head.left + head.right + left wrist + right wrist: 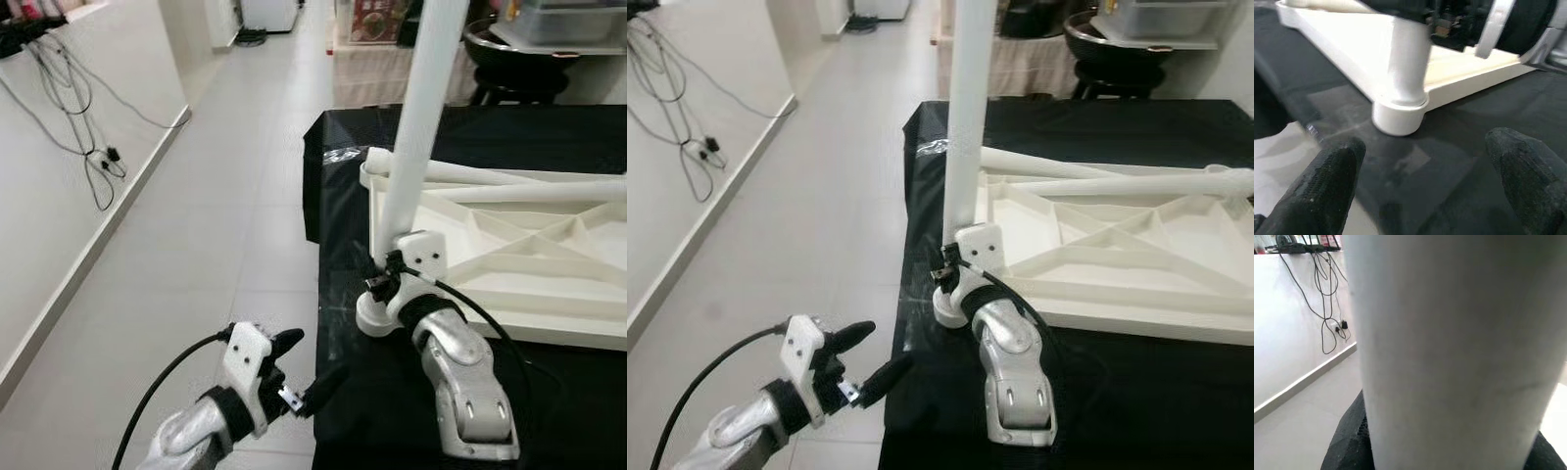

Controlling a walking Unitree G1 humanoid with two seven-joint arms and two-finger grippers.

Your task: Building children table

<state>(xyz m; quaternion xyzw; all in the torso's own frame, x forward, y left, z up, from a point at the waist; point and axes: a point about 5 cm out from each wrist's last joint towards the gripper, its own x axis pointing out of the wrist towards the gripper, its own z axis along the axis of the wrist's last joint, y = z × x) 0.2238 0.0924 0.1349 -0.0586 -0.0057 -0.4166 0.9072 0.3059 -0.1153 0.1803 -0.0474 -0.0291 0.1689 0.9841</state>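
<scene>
On black cloth (549, 411), upside down, lay the white tabletop (509, 259), ribbed underside up, near-left corner close to the cloth's left edge. Standing in that corner's round socket (374, 318): one white leg (416, 127), upright, leaning slightly, running up out of the head views. Two more loose legs (1117, 176) lying across the far side of the tabletop.

Right gripper (384, 279) pressed against the base of the standing leg just above the socket, fingers to either side of it, black fingers largely hidden behind the wrist housing; wrist picture swamped by blurred white leg with dark pads at its lower edges, so judged closed on the leg rather than plainly seen to be.

Left gripper (306, 377) low and near, off the cloth's left edge over grey floor tiles (196, 245), fingers spread wide with nothing between them, pointed toward the socket, well apart from it.

Probably mid-seating or twisting of the first leg. Risks, as judged: leg not fully home in the socket, so a release could let it topple toward the floor on the left; grip set so low gave little leverage against that lean; sideways force could drag the tabletop and cloth toward the near-left edge; empty left gripper too far off to steady anything.
</scene>
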